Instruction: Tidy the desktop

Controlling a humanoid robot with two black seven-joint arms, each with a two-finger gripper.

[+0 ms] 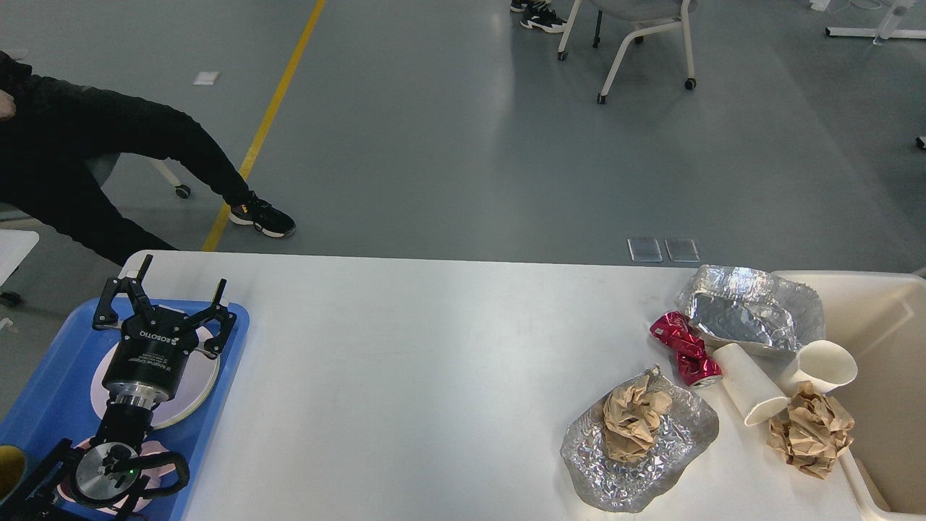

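Note:
The white desktop fills the lower part of the head view. My left gripper is open and empty, hovering above a white plate on the blue tray at the left edge. Rubbish lies at the right: a crushed red can, a crumpled foil container, two white paper cups, one lying on its side and one beside it, a brown paper ball, and a foil sheet holding another brown paper ball. My right gripper is out of view.
A beige bin stands at the table's right edge, next to the rubbish. A yellow object shows at the tray's near left corner. A seated person's legs are beyond the table's far left. A chair stands far back.

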